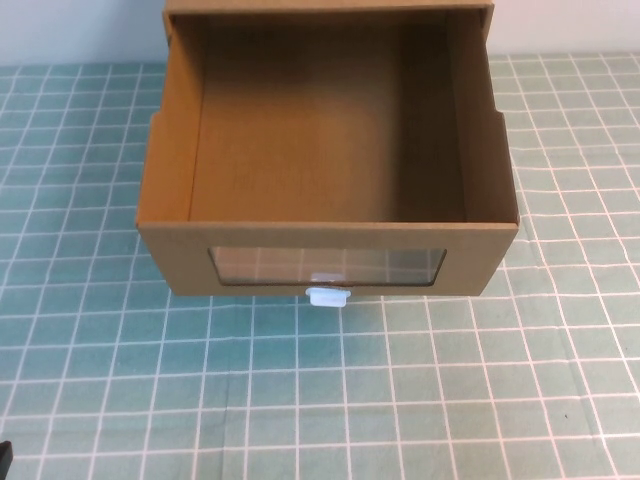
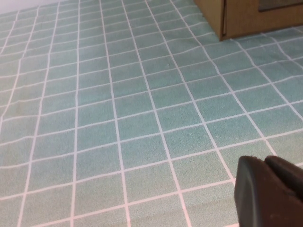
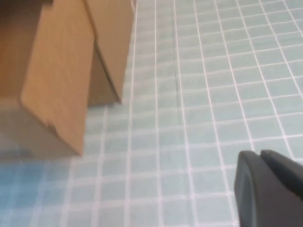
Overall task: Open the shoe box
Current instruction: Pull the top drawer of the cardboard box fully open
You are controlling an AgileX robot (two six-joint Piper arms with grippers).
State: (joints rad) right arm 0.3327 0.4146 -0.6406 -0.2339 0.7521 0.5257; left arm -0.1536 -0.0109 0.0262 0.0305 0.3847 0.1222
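I've got the box point(image 1: 478, 150) at the far middle of the mat point(image 1: 400, 400), and it stands open. Its drawer point(image 1: 168, 180) is slid out of the sleeve point(image 1: 330, 6) towards the robot, and I'm looking down into a bare brown floor and four plain brown walls. The front wall faces me with a clear window point(image 1: 270, 265) cut in it; the mat's white grid shows through. A small white tab point(image 1: 329, 296) sticks out below the window at the middle of the bottom edge, right at the mat.

Neither arm is touching the box.

The left gripper point(image 2: 265, 163) shows in its own wrist view: dark fingers point(image 2: 251, 194) pressed together with only a thin seam between them, nothing held. It hangs low over bare mat, with a lower corner of the box point(image 2: 246, 16) well apart from it.

The right gripper point(image 3: 260, 156) is also over bare mat, its dark fingers point(image 3: 251, 189) closed on each other and holding nothing. Its camera shows the brown side of the box point(image 3: 57, 71) a few grid squares off, the drawer wall standing proud of the sleeve behind it.

The mat is teal with white lines.
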